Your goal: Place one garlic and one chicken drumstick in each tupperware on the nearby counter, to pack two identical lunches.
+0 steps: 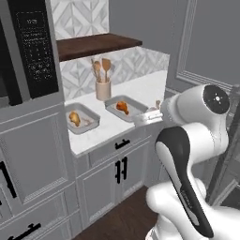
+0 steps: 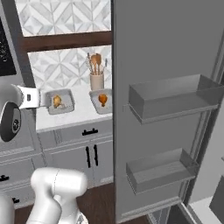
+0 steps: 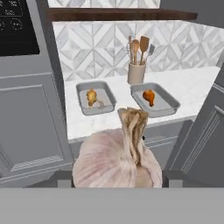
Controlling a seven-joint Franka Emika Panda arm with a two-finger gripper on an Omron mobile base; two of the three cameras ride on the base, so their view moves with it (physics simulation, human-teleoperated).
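Note:
My gripper point(image 3: 117, 176) is shut on a large-looking pinkish-white garlic point(image 3: 117, 158), tip up, held in front of the counter's point(image 3: 192, 85) edge. Two grey tupperware trays sit on the counter. The left tray point(image 3: 83, 89) holds a golden chicken drumstick point(image 3: 91, 97) with a small pale shape beside it, too small to name. The right tray point(image 3: 168, 103) holds an orange drumstick point(image 3: 149, 97). From the left base view, the gripper point(image 1: 152, 111) hovers just right of the right tray point(image 1: 136, 108), with the garlic point(image 1: 157, 103) peeking above it. The gripper point(image 2: 40, 99) stands left of the trays in the right base view.
A beige utensil cup point(image 1: 103, 89) with wooden spoons stands behind the trays. A dark wooden shelf point(image 1: 93, 44) hangs above. A black appliance panel point(image 1: 33, 47) fills the tall cabinet to the left. An open grey fridge door point(image 2: 166, 109) with shelves blocks the right.

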